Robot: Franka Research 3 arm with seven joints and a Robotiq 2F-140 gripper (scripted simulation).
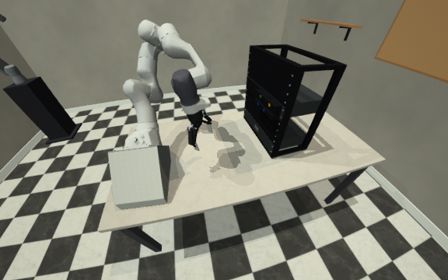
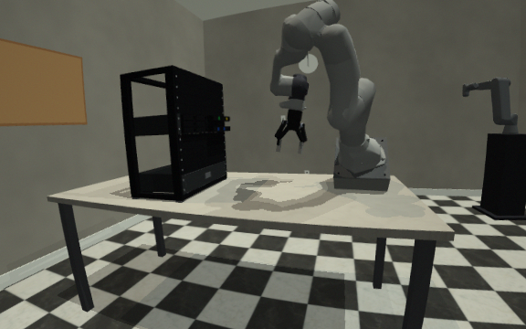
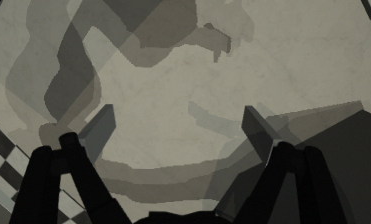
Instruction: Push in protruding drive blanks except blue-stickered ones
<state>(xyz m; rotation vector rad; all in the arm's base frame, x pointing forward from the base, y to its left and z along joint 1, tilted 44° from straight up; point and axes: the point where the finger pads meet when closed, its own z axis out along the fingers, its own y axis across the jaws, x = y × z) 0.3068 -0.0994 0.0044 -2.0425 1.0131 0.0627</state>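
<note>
The black rack (image 1: pixel 334 68) stands on the right part of the desk (image 1: pixel 325 171), its front face turned toward the arm. On that front sit three small coloured marks: a green one (image 1: pixel 260 96), a yellow one (image 1: pixel 269 104) and a blue one (image 1: pixel 264 110) just below them. In the exterior view short stubs (image 2: pixel 225 120) stick out from the rack front at that height, so the drive blanks appear not yet pushed in; how many stick out is too small to tell.

The gripper (image 1: pixel 199 135) hangs above the desk, well apart from the rack, pointing down. Its fingers are spread to their full width with nothing between them; the wrist view shows only bare desk surface and shadow below.

By this reading no part of the task is done. What remains is to approach the rack front, press in the green and yellow blanks until they latch, leave the blue one alone, and not shift the rack.
</note>
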